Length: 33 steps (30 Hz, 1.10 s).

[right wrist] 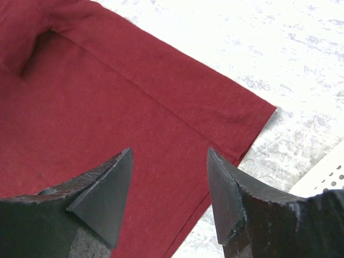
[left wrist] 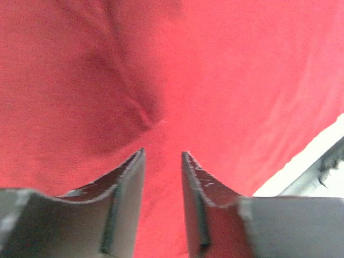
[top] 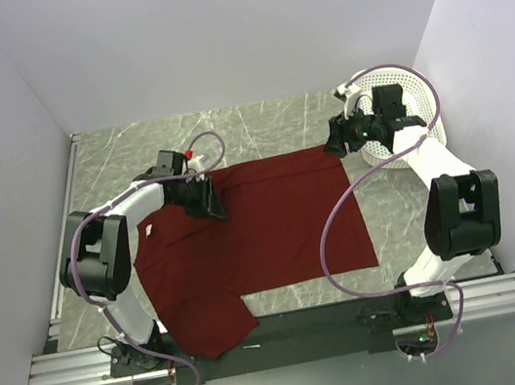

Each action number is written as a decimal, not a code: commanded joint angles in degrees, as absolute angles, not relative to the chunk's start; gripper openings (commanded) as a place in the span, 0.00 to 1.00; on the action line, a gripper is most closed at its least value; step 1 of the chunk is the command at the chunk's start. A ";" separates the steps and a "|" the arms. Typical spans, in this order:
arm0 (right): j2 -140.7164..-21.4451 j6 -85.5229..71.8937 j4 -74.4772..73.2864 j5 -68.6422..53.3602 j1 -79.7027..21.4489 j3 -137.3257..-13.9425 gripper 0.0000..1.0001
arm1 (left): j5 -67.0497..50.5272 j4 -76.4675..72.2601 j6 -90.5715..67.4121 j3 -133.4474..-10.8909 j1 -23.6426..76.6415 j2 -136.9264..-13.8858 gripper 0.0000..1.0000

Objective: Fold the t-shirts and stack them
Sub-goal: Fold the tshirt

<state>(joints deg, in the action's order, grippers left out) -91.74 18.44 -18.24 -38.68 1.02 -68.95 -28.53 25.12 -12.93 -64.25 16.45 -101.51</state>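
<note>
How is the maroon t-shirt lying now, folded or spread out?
Mostly spread: the t-shirt lies flat on the table, near sleeve out. Whether the other is folded in, cannot tell.

White perforated basket (top: 430, 114) far right, on grey marbled table (top: 256, 123).

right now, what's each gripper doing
left gripper: open a little, close over the shirt, nothing seen held
right gripper: open above the shirt's corner, holding nothing
</note>
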 commanded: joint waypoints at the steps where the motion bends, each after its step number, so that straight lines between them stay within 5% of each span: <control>1: -89.39 18.28 -17.75 -39.38 1.23 -68.99 0.64 | -35.77 26.37 -9.76 -64.16 16.79 -99.85 0.41; 9: -88.33 28.71 -28.36 -46.46 0.79 -71.80 0.64 | -9.26 18.65 -17.04 -57.15 16.79 -77.21 0.41; 11: -86.67 38.86 -36.68 -49.12 -1.22 -72.51 0.65 | -0.14 14.77 -19.49 -52.33 16.70 -63.59 0.60; 12: -85.62 42.42 -39.09 -49.39 -2.27 -72.25 0.65 | 3.91 14.33 -20.99 -50.90 16.70 -59.46 0.85; 13: -84.04 45.41 -40.59 -49.13 -3.76 -69.90 0.66 | 6.74 14.33 -22.92 -49.67 16.61 -52.28 0.97; 14: -79.76 50.49 -41.21 -48.61 -7.26 -67.79 0.67 | 9.64 14.94 -26.42 -48.01 16.00 -49.16 1.00; 17: -68.06 56.85 -35.28 -43.87 -18.84 -55.85 0.85 | 4.78 21.33 -30.57 -47.90 13.90 -42.99 0.99; 22: -61.57 61.68 -31.17 -52.61 -32.14 -45.15 0.90 | 2.28 31.71 -36.29 -49.22 12.66 -41.93 0.95; 27: -69.16 50.30 -26.04 -37.56 -60.90 -50.01 0.82 | 8.69 37.09 -37.62 -50.18 12.66 -33.08 0.94; 33: -84.27 45.18 -22.16 -21.84 -78.56 -57.03 0.74 | 10.28 38.93 -39.72 -51.06 12.66 -21.29 0.95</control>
